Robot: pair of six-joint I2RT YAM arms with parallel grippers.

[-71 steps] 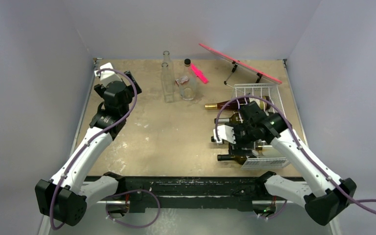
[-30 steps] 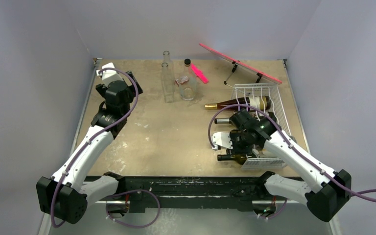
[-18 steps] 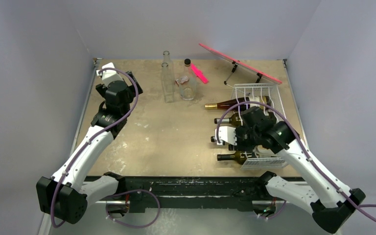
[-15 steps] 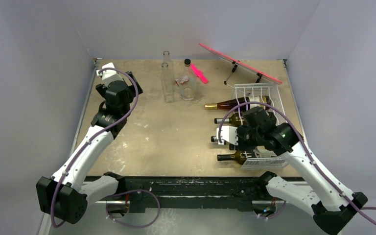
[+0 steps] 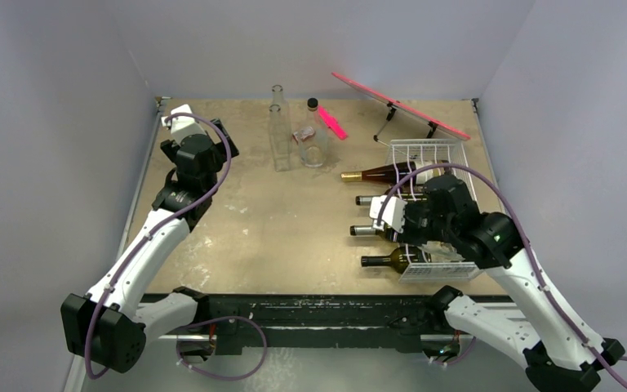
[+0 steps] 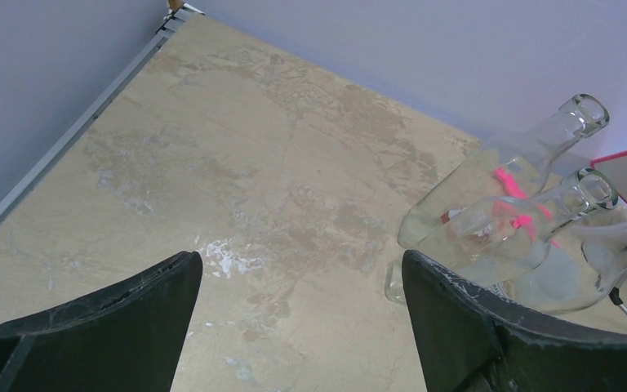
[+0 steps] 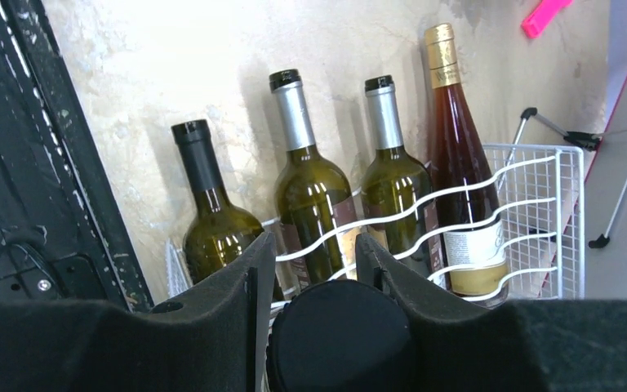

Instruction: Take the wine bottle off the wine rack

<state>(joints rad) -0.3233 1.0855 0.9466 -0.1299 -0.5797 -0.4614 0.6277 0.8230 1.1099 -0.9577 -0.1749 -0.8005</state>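
Note:
The white wire wine rack (image 5: 451,152) (image 7: 539,196) stands at the right of the table. Several wine bottles lie in it, necks out to the left: a gold-capped rosé (image 5: 371,174) (image 7: 461,163), two silver-capped green ones (image 7: 310,188) (image 7: 392,180) and a dark-capped one (image 5: 380,261) (image 7: 212,220). My right gripper (image 5: 400,219) (image 7: 316,249) hangs above the rack's left side, shut on the black round cap (image 7: 339,335) of a wine bottle. That bottle's body is hidden under the fingers. My left gripper (image 5: 211,135) (image 6: 302,269) stands open over bare table at the far left.
Two clear glass bottles (image 5: 278,139) (image 6: 506,171) and a clear jar (image 5: 314,140) stand at the back middle beside a pink marker (image 5: 332,122). A pink board on a stand (image 5: 400,106) leans behind the rack. Grey walls close in on both sides; a black rail (image 5: 310,310) runs along the near edge.
My right arm has risen, and its gripper has moved almost straight up above the rack's left side. The left arm has not moved.

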